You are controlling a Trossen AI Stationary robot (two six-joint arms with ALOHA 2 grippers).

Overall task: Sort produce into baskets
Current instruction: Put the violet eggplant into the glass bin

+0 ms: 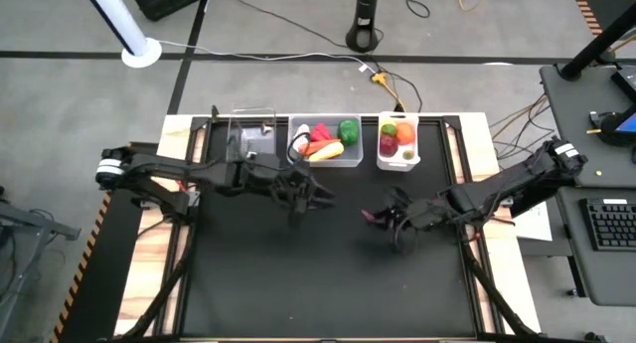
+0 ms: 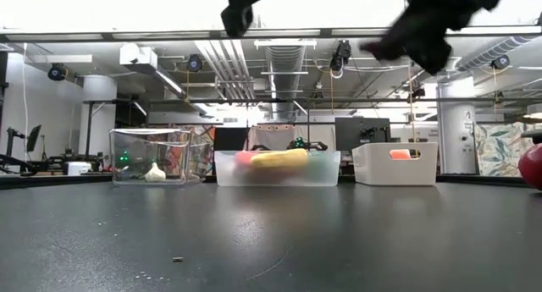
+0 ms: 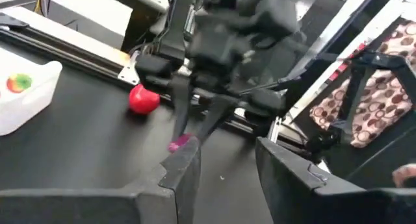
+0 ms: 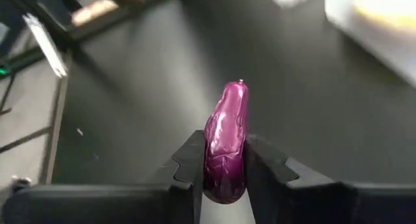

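While your right gripper [image 4: 224, 175] hangs above the dark table [image 1: 298, 283] right of centre, its jaws pinch a glossy purple piece [image 4: 226, 146], which sticks out past the fingertips.

Your left gripper [image 3: 224, 169] waits above the table near the middle basket, jaws parted with nothing between them.

Items along the far edge:
- Narrow clear basket [image 1: 250, 134]: a white garlic [image 2: 155, 172].
- Wider clear basket [image 1: 325, 162]: a green pepper [image 1: 349, 130], a yellow squash [image 1: 326, 154], and red and orange pieces.
- White basket [image 1: 397, 162]: a red piece [image 1: 388, 143], an orange piece [image 1: 405, 133], some green.

A red round fruit [image 3: 143, 99] sits on the table beyond the right arm, by the edge.
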